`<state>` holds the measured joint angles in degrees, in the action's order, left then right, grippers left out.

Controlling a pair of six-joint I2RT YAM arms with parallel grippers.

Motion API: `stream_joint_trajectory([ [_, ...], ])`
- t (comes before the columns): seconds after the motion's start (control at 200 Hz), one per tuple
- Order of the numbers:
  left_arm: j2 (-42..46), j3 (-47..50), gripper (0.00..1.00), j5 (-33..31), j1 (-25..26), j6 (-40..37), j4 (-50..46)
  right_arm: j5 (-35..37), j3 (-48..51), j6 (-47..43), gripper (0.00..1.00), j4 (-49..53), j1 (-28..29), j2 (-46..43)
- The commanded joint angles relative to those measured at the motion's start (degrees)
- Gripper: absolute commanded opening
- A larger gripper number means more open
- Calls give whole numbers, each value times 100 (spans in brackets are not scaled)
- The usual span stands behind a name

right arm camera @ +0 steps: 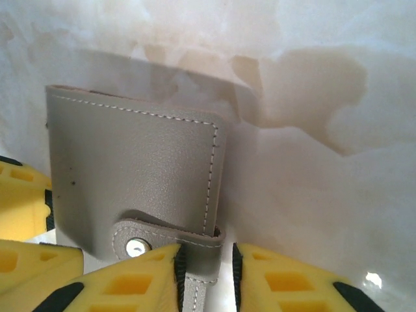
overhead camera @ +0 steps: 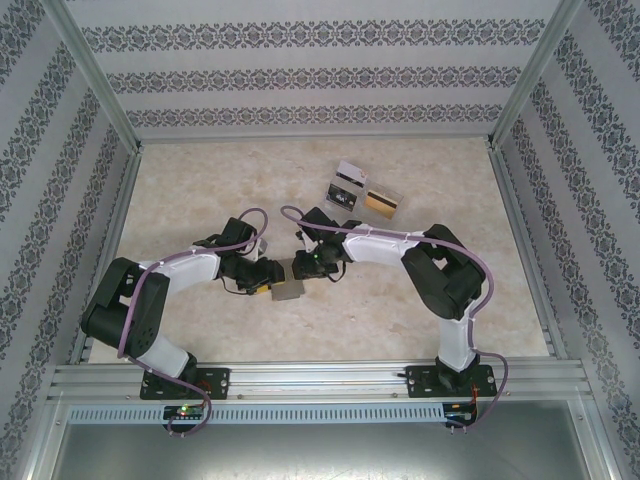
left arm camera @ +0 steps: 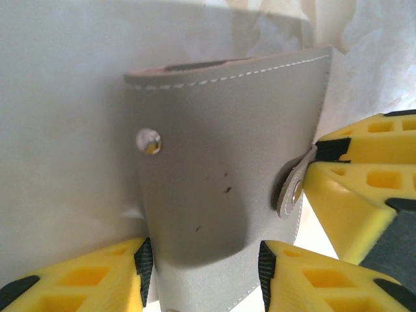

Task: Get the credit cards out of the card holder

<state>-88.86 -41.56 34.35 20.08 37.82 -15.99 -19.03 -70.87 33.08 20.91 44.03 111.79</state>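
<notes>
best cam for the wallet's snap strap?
Right wrist: the snap strap faces the lens, flat across the card holder, button visible. Left wrist catches it edge-on at the holder's side. Top external: a small grey patch, strap unreadable.

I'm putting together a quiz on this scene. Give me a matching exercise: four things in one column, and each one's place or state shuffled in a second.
Things
1. card holder
2. gold card
3. closure strap
4. snap stud

Places or states
A. runs down between the right fingers
B. lying flat on the table, beyond both arms
C. uncovered on the grey panel
D. beneath the left fingers

Pairs: 1-D, 2-B, 3-A, 4-C
</notes>
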Motion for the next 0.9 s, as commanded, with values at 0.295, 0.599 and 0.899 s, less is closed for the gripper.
stream_joint_trajectory([
  [0.295,-119,205,48,360,-202,392,609,128,20,150,19,230,-96,291],
  [0.599,-263,278,41,1058,-275,644,1440,28,81,223,17,127,-164,301],
  [0.899,97,274,15,1151,-346,457,1422,-89,268,218,22,-226,-359,-192],
])
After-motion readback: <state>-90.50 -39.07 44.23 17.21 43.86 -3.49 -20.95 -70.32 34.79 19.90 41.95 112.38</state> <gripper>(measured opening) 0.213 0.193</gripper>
